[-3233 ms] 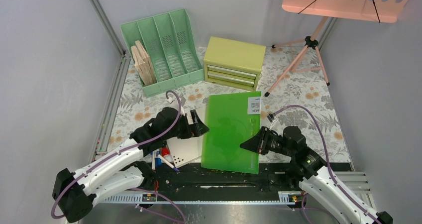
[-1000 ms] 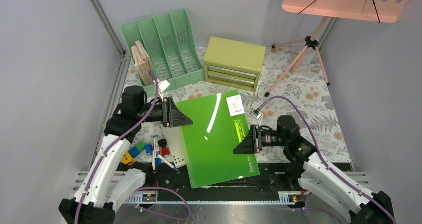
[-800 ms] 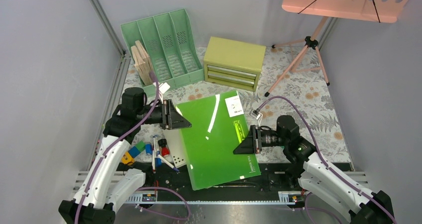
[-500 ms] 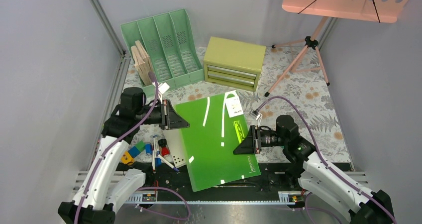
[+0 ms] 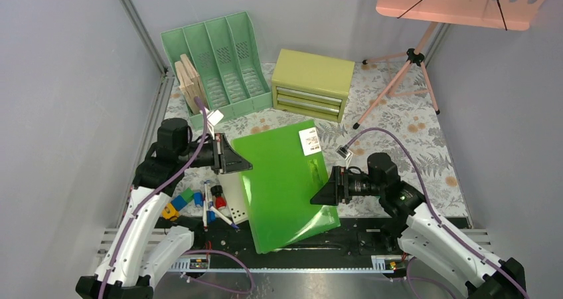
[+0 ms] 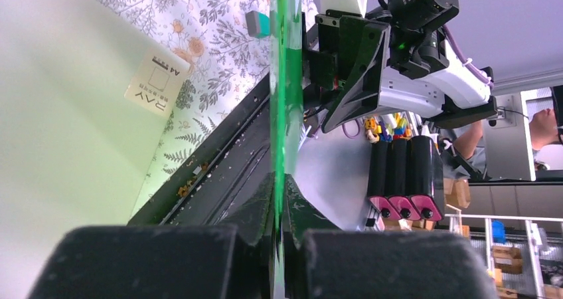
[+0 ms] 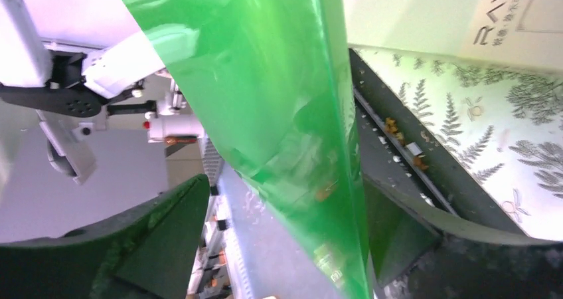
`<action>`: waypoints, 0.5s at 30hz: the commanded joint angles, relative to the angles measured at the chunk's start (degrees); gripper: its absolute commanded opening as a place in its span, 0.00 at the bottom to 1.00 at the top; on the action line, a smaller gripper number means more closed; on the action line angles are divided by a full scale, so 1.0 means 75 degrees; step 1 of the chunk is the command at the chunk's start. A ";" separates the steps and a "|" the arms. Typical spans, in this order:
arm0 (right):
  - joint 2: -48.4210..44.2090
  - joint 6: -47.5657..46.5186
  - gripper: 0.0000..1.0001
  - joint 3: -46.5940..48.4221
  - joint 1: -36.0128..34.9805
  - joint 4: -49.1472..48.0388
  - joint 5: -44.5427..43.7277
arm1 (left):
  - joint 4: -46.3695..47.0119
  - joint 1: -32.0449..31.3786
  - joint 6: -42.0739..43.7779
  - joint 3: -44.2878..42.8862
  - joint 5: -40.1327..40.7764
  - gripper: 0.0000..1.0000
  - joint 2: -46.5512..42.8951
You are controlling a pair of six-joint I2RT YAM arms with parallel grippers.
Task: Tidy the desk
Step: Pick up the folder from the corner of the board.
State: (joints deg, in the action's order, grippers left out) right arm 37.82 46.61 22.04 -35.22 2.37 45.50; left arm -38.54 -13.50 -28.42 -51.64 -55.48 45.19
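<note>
Since a second ago the left gripper [image 5: 244,167] has pressed shut on the left edge of the green folder [image 5: 282,179]. The right gripper [image 5: 315,199] has spread its jaws, so the folder's right edge stands loose between them and its near corner sags. The desk [image 5: 411,126] lies beneath both grippers, with bare patterned room outward of the right gripper. The drawer chest [image 5: 312,83] stands well ahead. The folder covers part of the white paper [image 5: 234,209] under the left gripper.

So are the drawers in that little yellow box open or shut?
Shut. The drawer fronts of the yellow-green drawer chest all sit flush with its front, and none is pulled out.
</note>
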 commanded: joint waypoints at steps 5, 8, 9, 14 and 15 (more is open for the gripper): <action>-0.0727 -0.1033 1.00 0.0966 0.0031 0.2498 -0.2167 | 0.1540 0.0033 -0.0822 0.0204 0.0231 0.00 -0.0353; -0.0895 -0.1125 1.00 0.1106 0.0021 0.2902 -0.2646 | 0.1539 0.0052 -0.0795 0.0217 0.0465 0.00 -0.0364; -0.0956 -0.1134 1.00 0.1150 0.0021 0.3013 -0.2791 | 0.1541 0.0058 -0.0794 0.0207 0.0527 0.00 -0.0377; -0.1349 -0.1283 1.00 0.1462 0.0021 0.3671 -0.3656 | 0.1305 0.0077 -0.0612 0.0002 0.1038 0.00 -0.0424; -0.1436 -0.1321 0.99 0.1528 0.0028 0.3812 -0.3862 | 0.1117 0.0077 -0.0463 -0.0149 0.1269 0.00 -0.0416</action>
State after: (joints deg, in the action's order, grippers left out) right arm 29.26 38.96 29.47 -35.20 25.52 24.27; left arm -32.18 -13.34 -33.21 -50.00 -51.09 43.11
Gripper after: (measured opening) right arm 0.993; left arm 0.013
